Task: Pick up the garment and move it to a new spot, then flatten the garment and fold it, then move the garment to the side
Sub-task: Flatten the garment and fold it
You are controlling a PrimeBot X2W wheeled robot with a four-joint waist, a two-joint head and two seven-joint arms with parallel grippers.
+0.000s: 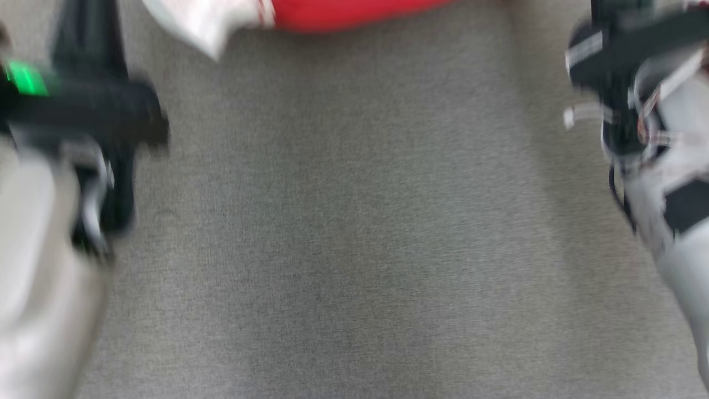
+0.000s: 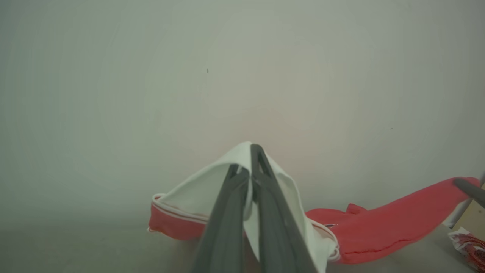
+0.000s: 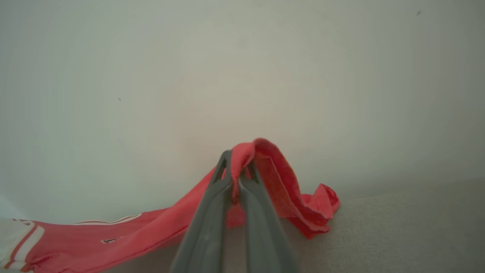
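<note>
Holding up a red cloth sports jersey [image 3: 113,239], white at the sleeves and trimmed with red-and-white striped cuffs, over a grey, felt-textured worktop [image 1: 354,221]. Gripped at two separate points, well apart.

Pinched by the left gripper [image 2: 248,163], jaws closed tight on a peak of white sleeve fabric tented up above the worktop, the red-banded cuff hanging open just below. Clamped by the right gripper [image 3: 238,167] as well, jaws shut on a fold of red cloth looped over the fingertips and dropping in a crumpled tail toward the worktop.

Strung between the two grips as a slack red band, sagging low toward the worktop, with a thin white stripe and a small dark mark across the body. Smooth along the middle, wrinkled and bunched near each grip.

Glimpsed from the head camera, heavily blurred, as a strip of red with a white flap at the worktop's far edge, between both dark wrists. Backed by a plain pale wall [image 2: 189,76] beyond the worktop.
</note>
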